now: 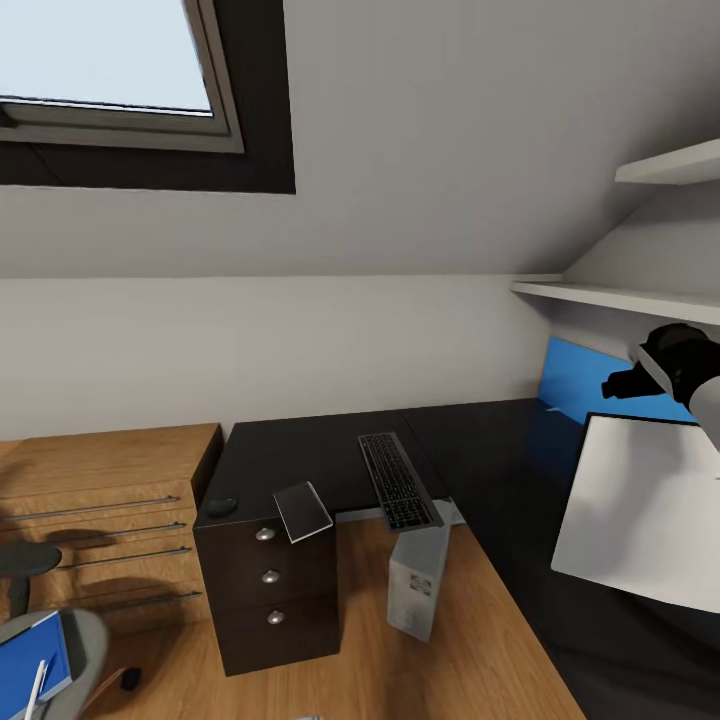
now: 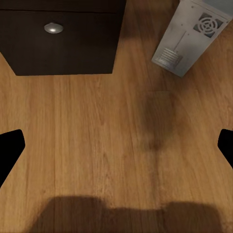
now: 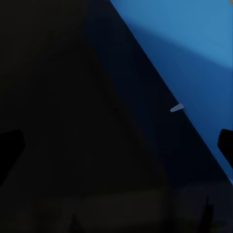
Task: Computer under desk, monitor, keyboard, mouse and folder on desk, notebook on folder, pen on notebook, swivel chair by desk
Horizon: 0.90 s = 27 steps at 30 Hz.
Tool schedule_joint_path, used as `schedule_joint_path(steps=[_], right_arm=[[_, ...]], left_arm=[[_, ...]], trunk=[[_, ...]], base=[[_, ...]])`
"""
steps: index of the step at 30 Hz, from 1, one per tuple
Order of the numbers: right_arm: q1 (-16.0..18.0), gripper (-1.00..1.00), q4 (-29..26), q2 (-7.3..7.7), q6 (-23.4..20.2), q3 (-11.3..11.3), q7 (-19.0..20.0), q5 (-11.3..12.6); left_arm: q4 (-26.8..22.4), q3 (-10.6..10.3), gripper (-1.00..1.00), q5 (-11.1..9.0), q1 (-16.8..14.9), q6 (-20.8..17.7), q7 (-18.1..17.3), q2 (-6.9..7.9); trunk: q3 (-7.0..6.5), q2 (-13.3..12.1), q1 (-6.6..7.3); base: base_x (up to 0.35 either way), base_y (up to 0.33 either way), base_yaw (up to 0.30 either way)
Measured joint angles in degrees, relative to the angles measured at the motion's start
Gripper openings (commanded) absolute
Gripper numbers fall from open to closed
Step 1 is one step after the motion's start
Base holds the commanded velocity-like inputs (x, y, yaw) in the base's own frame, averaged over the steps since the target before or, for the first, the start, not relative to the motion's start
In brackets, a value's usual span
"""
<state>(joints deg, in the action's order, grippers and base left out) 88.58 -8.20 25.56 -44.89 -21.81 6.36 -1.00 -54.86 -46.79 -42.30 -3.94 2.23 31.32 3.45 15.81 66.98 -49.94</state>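
The black-topped desk (image 1: 300,445) carries the keyboard (image 1: 398,480), the mouse (image 1: 222,506) and the grey notebook (image 1: 303,511), which overhangs the front edge above the drawer unit (image 1: 268,590). The computer (image 1: 418,580) stands on the floor beneath the desk edge. At the right, the monitor (image 1: 640,510) shows its white back. The swivel chair (image 1: 85,640) at the lower left holds the blue folder (image 1: 35,655) with the pen (image 1: 38,688) on it. My right gripper (image 3: 116,145) is open over the desk top (image 3: 58,97), near the blue back panel (image 3: 194,43). My left gripper (image 2: 116,145) hangs open over the floor.
A light wooden drawer chest (image 1: 100,480) stands left of the desk. White shelves (image 1: 620,295) jut from the right wall above the blue panel (image 1: 580,385). In the left wrist view the drawer unit (image 2: 63,39) and computer (image 2: 191,39) flank bare wooden floor (image 2: 97,136).
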Motion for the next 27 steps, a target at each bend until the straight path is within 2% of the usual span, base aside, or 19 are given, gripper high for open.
schedule_joint_path(steps=[15,22,23,25,27], right_arm=[[-1.2,1.0,1.8,-0.32,0.0,-0.3,0.0,-0.1],[-2.6,1.0,1.8,-1.29,-0.6,-0.4,0.0,-0.5],[-2.7,1.0,1.6,-1.34,-1.9,-0.4,3.2,-0.6],[-2.7,1.0,1.5,-1.35,-2.3,-0.8,7.2,-0.9],[-2.7,1.0,1.4,-1.35,-2.4,-1.7,9.7,-1.3]], left_arm=[[0.0,-0.1,1.0,0.1,0.0,0.0,0.0,0.0],[0.0,-0.1,1.0,0.1,0.0,0.0,0.0,0.0],[-0.1,-0.1,1.0,0.1,0.0,0.0,0.0,0.0],[-0.1,-0.1,1.0,0.1,0.0,0.0,0.0,0.0],[0.0,-0.1,1.0,0.1,0.0,0.0,0.0,0.0]], trunk=[[0.0,0.0,0.0],[0.0,0.0,-0.01],[0.0,0.0,0.0],[0.0,0.0,0.0],[0.0,0.0,0.0]], base=[[0.0,0.0,0.0],[-0.068,0.0,0.0],[-0.009,0.0,0.0],[-0.005,0.0,0.0],[-0.003,0.0,0.0]])
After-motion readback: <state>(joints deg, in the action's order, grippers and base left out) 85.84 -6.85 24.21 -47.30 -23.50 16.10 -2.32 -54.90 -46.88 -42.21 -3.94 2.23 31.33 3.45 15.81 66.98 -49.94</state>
